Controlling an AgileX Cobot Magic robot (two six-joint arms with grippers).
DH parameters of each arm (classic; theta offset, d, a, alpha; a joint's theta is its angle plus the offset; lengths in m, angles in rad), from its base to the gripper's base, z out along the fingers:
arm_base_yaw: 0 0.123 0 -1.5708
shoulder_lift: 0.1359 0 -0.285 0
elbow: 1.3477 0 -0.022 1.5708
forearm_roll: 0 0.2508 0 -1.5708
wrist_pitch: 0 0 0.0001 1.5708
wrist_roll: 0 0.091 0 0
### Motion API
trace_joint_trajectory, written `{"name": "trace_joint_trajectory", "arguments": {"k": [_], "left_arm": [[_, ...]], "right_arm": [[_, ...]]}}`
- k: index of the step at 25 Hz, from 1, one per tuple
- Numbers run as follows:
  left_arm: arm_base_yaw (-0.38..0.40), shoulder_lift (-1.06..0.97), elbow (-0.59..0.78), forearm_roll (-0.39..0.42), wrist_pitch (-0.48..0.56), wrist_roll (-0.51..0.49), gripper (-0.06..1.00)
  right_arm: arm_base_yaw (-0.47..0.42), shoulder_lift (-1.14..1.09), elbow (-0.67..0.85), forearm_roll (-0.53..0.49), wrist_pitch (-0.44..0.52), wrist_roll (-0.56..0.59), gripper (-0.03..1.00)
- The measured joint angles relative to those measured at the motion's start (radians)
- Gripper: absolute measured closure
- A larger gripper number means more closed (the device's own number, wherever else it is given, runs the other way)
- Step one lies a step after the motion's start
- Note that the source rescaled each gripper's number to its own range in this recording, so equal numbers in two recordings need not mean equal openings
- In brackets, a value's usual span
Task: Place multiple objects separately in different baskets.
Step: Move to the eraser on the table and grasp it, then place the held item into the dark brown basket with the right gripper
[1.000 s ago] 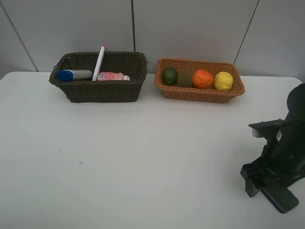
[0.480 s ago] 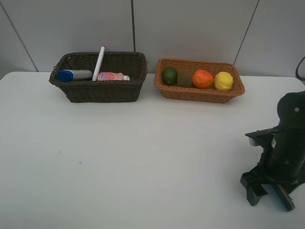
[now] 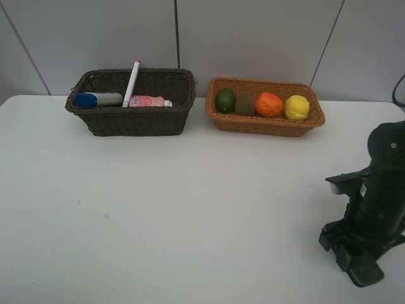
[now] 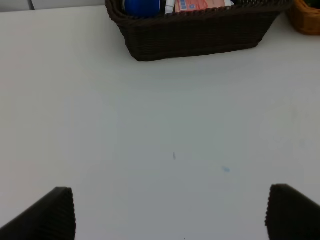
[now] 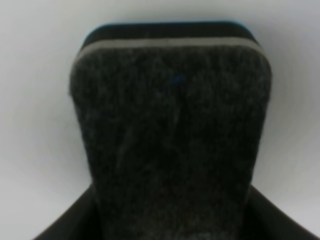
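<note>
Right tool (image 3: 359, 273) sits low at the near right corner of the bench (image 3: 190, 209), and its wrist cam is filled w/ a dark felt-faced block, the eraser block (image 5: 172, 140), clamped between the jaws, so that tool is closed on it. From the high cam the block is only a dark lump at the tool's tip, hard to split from the jaws. Left tool (image 4: 170, 212) is spread wide w/ nothing between its fingers, hanging over bare bench on the near side of the dark brown basket (image 3: 136, 120); it doesn't show in the high cam at all. As for progress: the fruit side looks finished, w/ green lime (image 3: 225, 100), brown kiwi (image 3: 245, 104), orange (image 3: 269, 104) and yellow lemon (image 3: 297, 107) lined up in the light orange-tan basket (image 3: 266, 125). The dark one already has the white blue-capped bottle (image 3: 98, 99), the white marker (image 3: 131, 83) leaning on its back rim, and the small pink bottle (image 3: 149, 101). Nothing else lies loose on the bench, so I'd say the eraser is the last item, prob. meant for the dark basket w/ the other non-fruit bits. That's well apart from where it is held, across the bench to the far left.
</note>
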Motion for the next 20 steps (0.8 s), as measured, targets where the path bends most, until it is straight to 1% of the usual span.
{"name": "trace_joint_trajectory", "arguments": {"k": [3,5,9,11,16,20], "left_arm": [[0.000,0.000,0.000,0.000,0.000,0.000,-0.06],[0.000,0.000,0.000,0.000,0.000,0.000,-0.06],[0.000,0.000,0.000,0.000,0.000,0.000,-0.06],[0.000,0.000,0.000,0.000,0.000,0.000,-0.06],[0.000,0.000,0.000,0.000,0.000,0.000,-0.06],[0.000,0.000,0.000,0.000,0.000,0.000,-0.06]], "right_arm": [[0.000,0.000,-0.023,-0.001,0.045,0.000,0.97],[0.000,0.000,-0.060,-0.001,0.093,-0.001,0.97],[0.000,-0.033,-0.192,-0.001,0.221,-0.003,0.97],[0.000,-0.070,-0.289,-0.001,0.265,-0.003,0.97],[0.000,-0.119,-0.565,0.010,0.314,-0.030,0.97],[0.023,-0.095,-0.771,0.088,0.285,-0.104,0.97]]}}
